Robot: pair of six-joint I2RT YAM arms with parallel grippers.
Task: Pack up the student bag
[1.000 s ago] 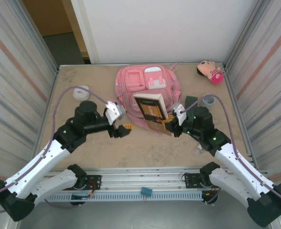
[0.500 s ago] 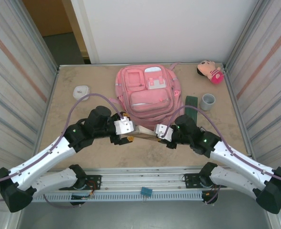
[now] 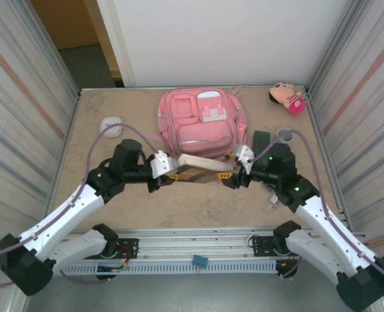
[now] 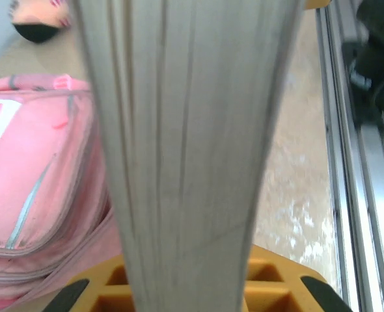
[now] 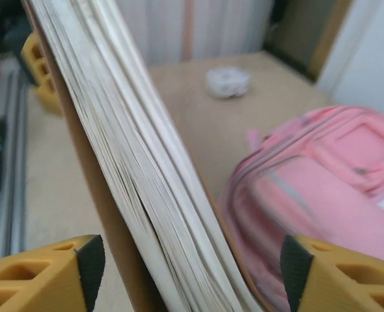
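Left gripper (image 3: 172,173): fingers (image 4: 104,298) closed on the left end of a book (image 3: 205,168). In the left wrist view the yellow finger bodies sit tight against both covers with no gap seen, and the contact faces are hidden behind the page block. Right gripper (image 3: 234,171): jaws wide apart around the book's other end. In the right wrist view the cover leans on one pad and a clear gap separates the pages from the opposite pad, so nothing is clamped there. The book spans crosswise between the two grippers, page edges uppermost. Whether its lower edge touches the table (image 3: 198,205) cannot be told. Both wrist views are blurred and largely blocked by pages. The student bag (image 3: 198,123) lies flat, front pockets up, at mid-table toward the back, its near end just behind the book and partly screened by it. Right of the bag are a dark green item (image 3: 262,138) of unclear shape and a grey cup (image 3: 285,135), its lower part hidden behind the right arm. A pink plush doll (image 3: 287,97) lies in the far right corner. A small white object (image 3: 111,125) at far left is unidentifiable. The table is tan and mottled, with aluminium rails (image 3: 198,242) along the near edge, ribbed panels (image 3: 23,97) on both sides and a white wall (image 3: 224,39) behind.
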